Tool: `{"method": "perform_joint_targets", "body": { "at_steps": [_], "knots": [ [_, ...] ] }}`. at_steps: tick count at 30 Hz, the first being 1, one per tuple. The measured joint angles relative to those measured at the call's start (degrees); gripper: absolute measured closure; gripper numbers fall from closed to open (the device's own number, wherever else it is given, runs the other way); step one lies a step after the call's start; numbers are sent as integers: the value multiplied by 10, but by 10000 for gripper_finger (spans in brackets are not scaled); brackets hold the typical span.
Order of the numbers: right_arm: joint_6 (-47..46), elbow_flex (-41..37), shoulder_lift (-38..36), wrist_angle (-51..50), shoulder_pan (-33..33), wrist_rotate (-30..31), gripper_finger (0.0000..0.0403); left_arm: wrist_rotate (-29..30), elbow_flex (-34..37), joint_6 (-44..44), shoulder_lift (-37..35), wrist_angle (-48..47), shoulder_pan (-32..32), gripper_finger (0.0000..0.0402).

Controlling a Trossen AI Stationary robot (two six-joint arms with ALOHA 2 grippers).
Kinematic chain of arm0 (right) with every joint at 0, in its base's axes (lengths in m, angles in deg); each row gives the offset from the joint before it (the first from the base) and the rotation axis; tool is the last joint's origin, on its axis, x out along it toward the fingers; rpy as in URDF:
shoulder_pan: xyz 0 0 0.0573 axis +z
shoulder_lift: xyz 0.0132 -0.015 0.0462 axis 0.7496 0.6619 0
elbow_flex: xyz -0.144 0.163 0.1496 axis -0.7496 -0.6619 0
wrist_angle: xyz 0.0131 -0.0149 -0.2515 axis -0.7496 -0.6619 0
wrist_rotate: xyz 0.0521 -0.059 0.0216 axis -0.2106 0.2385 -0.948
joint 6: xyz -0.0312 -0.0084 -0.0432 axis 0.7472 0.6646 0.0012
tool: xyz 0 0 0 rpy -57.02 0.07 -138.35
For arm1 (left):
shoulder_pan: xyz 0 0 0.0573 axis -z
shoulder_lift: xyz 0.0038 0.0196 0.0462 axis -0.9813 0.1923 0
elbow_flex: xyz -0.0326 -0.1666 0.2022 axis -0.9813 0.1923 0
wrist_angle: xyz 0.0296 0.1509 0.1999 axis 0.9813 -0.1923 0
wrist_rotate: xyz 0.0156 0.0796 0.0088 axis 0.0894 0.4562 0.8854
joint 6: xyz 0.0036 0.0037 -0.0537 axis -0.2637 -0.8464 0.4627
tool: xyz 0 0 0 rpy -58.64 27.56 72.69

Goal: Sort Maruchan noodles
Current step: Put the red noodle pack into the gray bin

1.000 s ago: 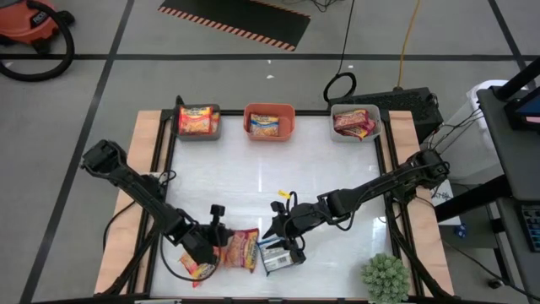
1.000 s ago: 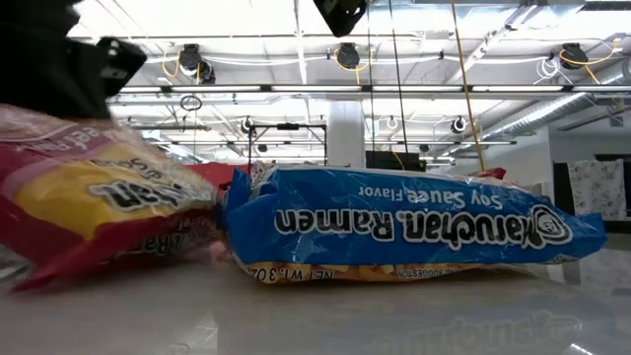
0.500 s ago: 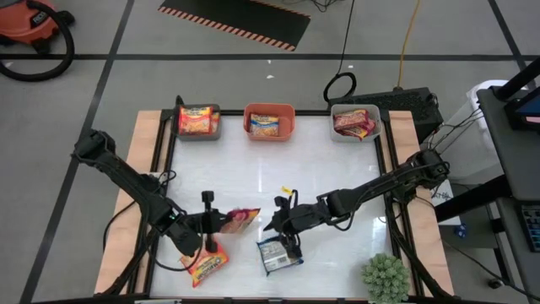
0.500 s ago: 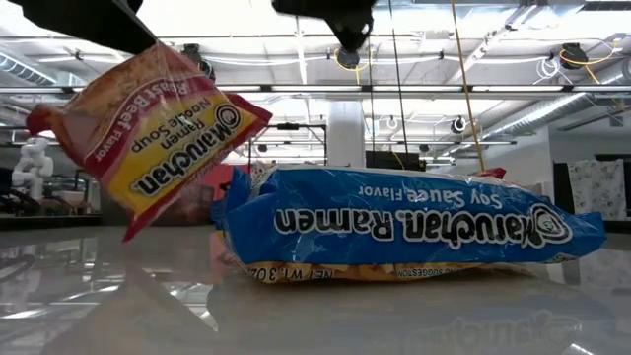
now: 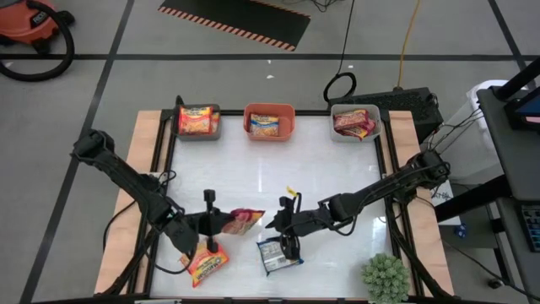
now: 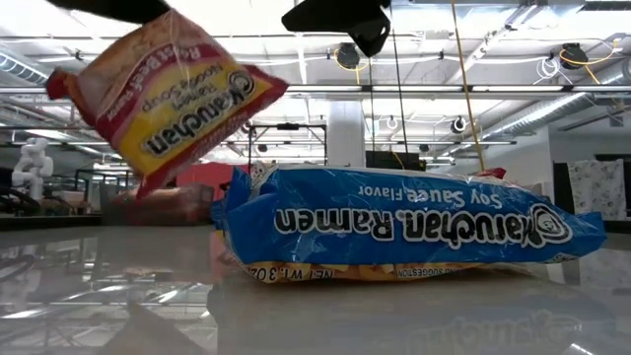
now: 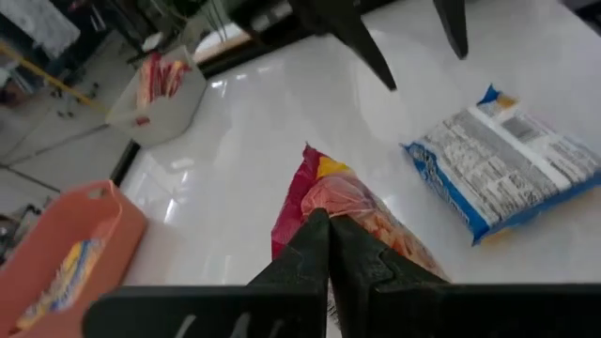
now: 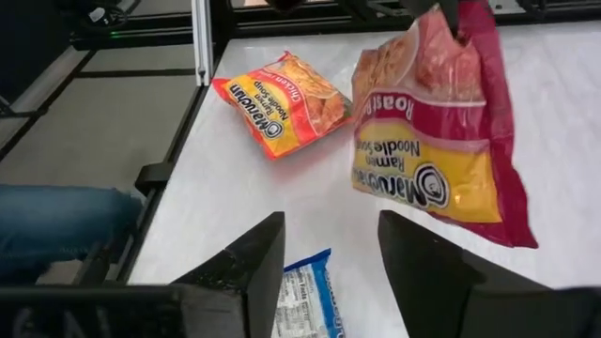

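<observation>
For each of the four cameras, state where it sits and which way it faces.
High: overhead, straight down; both arms, three bins.
Low: table height, level across; blue packet, red packet hanging.
Left wrist: past the left gripper, jaws shut on the red packet.
Right wrist: past the right gripper, jaws open above the blue packet.
All four share the red packet.

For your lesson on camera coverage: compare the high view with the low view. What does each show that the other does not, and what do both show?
High view only: three bins along the far edge, an orange packet near the left arm, and the green plant.
Low view only: the blue packet's "Soy Sauce Flavor" print and the room's ceiling lights.
Both: the red packet lifted by the left gripper, and the blue packet lying under the open right gripper.
</observation>
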Motion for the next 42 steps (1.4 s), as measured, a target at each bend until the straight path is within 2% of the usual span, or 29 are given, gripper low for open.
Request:
{"method": "perform_joint_targets", "body": {
  "at_steps": [6, 11, 18, 22, 26, 42],
  "knots": [
    [-23, 0, 0, 0, 12, 2, 208, -22, 0, -38, -4, 17, -9, 398],
    [-34, 0, 0, 2, 20, 32, 185, -29, 0, -52, -4, 31, -16, 398],
    [-33, 0, 18, 45, 23, 46, 155, -63, 0, -98, -4, 73, -18, 399],
    [0, 0, 23, 72, 23, 91, 142, -72, 0, -105, -4, 79, -19, 399],
    [14, 0, 23, 89, 23, 118, 138, -72, 0, -103, -4, 74, -20, 399],
    [28, 0, 23, 98, 18, 122, 137, -91, 0, -82, 1, 79, -20, 399]
  ]
}}
